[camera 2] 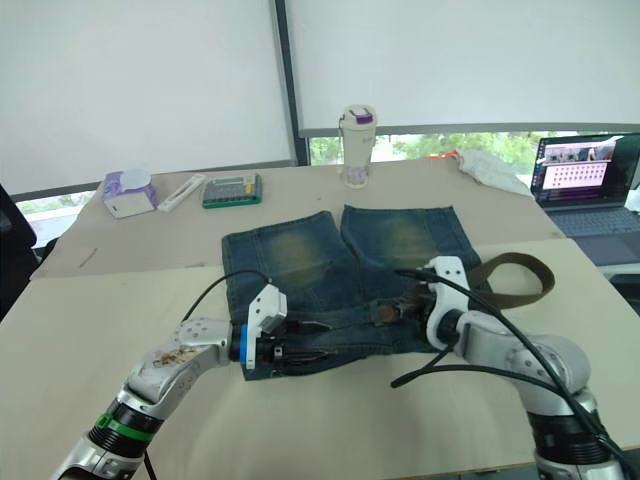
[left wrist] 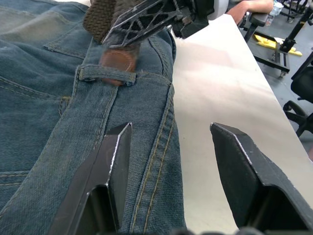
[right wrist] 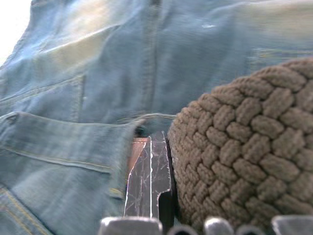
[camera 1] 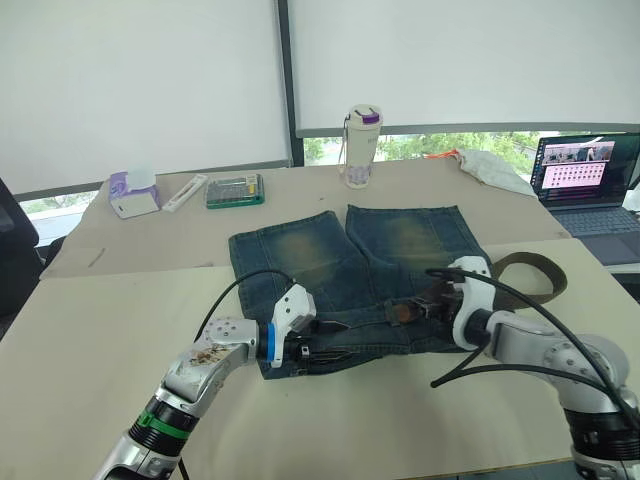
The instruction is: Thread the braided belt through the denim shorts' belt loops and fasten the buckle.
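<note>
Faded denim shorts [camera 1: 350, 275] lie flat on the pale bench [camera 1: 120, 330]. The right claw [camera 1: 425, 305] pinches the knobbly braided belt [camera 1: 530, 270], its smooth brown tip at a waistband loop [left wrist: 106, 74]. The left claw [left wrist: 171, 166], spread, straddles the stitched waistband.

**Bright daylight, soft close-ups**

I see even daylight from the windows at 12 o'clock, blinds glowing white. The surface [camera 1: 120, 320] looks pale with faint shadows. In my right wrist view the braided belt [right wrist: 244, 152] fills 3 o'clock, soft-focused; the denim shorts [right wrist: 98, 73] blur toward 12.
</note>
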You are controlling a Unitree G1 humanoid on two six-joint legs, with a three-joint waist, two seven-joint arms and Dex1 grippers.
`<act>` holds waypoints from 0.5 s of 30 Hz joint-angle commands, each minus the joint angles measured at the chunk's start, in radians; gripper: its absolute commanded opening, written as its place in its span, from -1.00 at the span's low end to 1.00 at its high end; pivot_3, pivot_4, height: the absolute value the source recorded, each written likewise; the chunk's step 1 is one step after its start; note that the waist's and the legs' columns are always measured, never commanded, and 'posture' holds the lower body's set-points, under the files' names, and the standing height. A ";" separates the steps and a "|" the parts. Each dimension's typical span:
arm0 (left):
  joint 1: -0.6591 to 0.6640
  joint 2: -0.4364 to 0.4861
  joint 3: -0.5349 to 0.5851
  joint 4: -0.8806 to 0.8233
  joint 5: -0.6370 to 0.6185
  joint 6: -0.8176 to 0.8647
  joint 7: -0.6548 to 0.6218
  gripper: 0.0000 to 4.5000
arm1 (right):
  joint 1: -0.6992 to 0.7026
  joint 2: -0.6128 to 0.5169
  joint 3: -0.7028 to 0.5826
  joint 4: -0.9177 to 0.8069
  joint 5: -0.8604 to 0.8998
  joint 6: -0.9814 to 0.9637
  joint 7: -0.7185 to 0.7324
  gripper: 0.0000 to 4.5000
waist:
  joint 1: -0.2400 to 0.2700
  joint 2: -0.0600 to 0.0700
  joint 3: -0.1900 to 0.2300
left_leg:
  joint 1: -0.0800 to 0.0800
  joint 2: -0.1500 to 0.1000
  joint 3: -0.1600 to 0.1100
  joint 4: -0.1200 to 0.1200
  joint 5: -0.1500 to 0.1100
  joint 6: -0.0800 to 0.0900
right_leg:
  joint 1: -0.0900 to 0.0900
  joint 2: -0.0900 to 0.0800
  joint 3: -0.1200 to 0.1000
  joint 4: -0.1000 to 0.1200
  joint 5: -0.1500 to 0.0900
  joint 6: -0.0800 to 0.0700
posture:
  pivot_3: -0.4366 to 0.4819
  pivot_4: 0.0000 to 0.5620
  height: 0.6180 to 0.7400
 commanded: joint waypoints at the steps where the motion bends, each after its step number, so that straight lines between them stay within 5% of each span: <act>1: 0.001 0.004 0.013 0.003 0.026 -0.030 -0.001 0.21 | -0.033 0.057 0.011 0.019 -0.009 0.019 0.030 -1.00 | -0.001 0.000 0.000 | 0.000 0.000 0.000 0.000 0.000 0.000 | 0.000 0.000 0.000 0.000 0.000 0.000 | -0.05 -0.47 1.00; 7: 0.013 -0.017 0.045 -0.014 -0.004 0.047 0.034 0.21 | -0.054 0.128 0.014 0.049 -0.033 0.039 0.067 -1.00 | -0.001 0.000 0.000 | 0.000 0.000 0.000 0.000 0.000 0.000 | 0.000 0.000 0.000 0.000 0.000 0.000 | -0.05 -0.47 1.00; 15: -0.037 -0.102 0.181 -0.010 -0.168 0.426 0.201 0.21 | -0.061 0.350 -0.180 0.112 0.174 0.028 0.017 -1.00 | -0.023 0.001 -0.001 | 0.001 0.003 -0.001 -0.003 0.000 0.000 | -0.001 0.002 0.000 0.003 0.001 -0.001 | -0.05 -0.47 1.00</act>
